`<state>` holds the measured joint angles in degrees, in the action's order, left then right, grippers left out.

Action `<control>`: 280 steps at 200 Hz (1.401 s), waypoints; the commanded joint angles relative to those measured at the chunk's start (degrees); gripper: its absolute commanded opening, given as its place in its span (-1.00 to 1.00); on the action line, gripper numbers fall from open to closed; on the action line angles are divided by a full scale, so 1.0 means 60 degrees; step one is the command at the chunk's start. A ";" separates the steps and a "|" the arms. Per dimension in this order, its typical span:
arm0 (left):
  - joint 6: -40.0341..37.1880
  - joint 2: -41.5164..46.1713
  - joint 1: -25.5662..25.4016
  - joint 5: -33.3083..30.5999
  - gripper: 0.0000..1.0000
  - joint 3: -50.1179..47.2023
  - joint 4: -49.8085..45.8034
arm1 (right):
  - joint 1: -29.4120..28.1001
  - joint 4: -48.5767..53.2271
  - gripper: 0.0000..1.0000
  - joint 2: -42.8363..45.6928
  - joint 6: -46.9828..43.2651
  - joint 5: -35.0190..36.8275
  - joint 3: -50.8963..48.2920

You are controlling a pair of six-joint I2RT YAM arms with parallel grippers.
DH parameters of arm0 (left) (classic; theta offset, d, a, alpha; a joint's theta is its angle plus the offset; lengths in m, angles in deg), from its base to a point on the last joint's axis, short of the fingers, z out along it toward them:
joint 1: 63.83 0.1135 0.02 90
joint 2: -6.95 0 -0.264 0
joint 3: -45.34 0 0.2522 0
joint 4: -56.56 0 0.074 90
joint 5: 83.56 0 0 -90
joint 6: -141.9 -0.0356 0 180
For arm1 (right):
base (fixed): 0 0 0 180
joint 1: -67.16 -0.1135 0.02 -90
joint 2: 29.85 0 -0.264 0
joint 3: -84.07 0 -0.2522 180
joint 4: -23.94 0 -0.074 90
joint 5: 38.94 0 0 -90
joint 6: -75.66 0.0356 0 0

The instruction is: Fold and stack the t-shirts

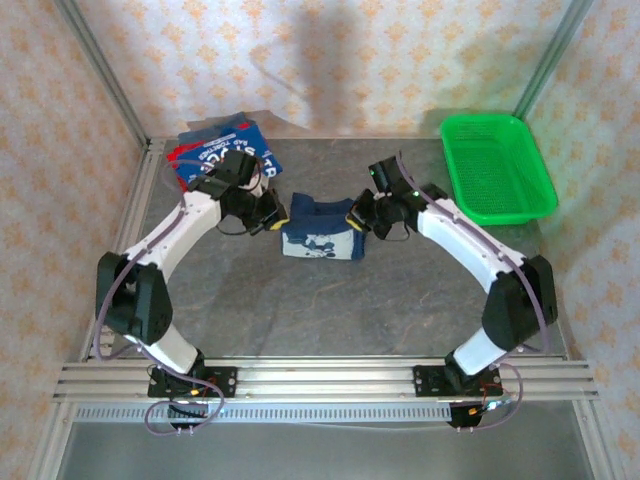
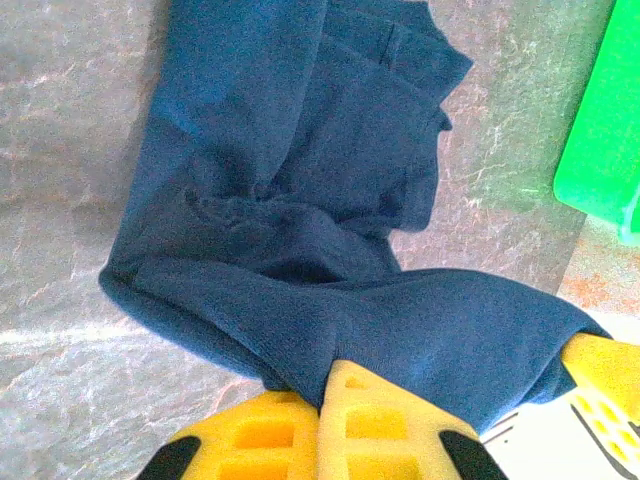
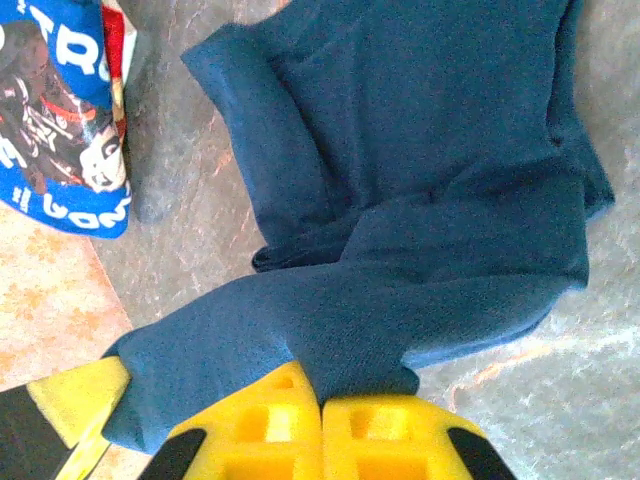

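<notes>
My left gripper and right gripper both pinch the navy t-shirt mid-table, its long axis strung between them; the folded stack lies far-left, seemingly nearer the left one.

White block lettering runs across the folded blue t-shirt at ten o'clock in the right wrist view. Only fragments read: "TR" with part of a third letter by the top edge, and what may be "BON" or "DON" lower down. Seen from above, the stack of folded t-shirts at eleven o'clock on the tabletop bears white lettering only partly readable. The navy t-shirt shows a white cartoon print without legible letters.
</notes>
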<state>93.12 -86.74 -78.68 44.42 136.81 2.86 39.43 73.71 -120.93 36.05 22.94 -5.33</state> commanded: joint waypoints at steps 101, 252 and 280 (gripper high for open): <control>-0.0789 -0.3936 0.0723 0.0384 -1.00 0.3817 -0.0488 | 0.1777 0.1181 -1.00 -0.3582 -0.2089 -0.1172 0.2930; -0.0870 -0.4386 0.0985 0.0282 0.31 0.6131 -0.0221 | 0.3364 0.0323 0.13 -0.4475 -0.2134 -0.1435 0.5096; -0.1458 -0.3413 0.1113 0.0221 0.32 0.3731 0.0259 | 0.3066 -0.0549 0.29 -0.3073 -0.2340 -0.1731 0.2930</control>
<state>89.09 -111.06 -73.06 47.57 168.26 3.84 59.85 74.03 -147.21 24.03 13.55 20.77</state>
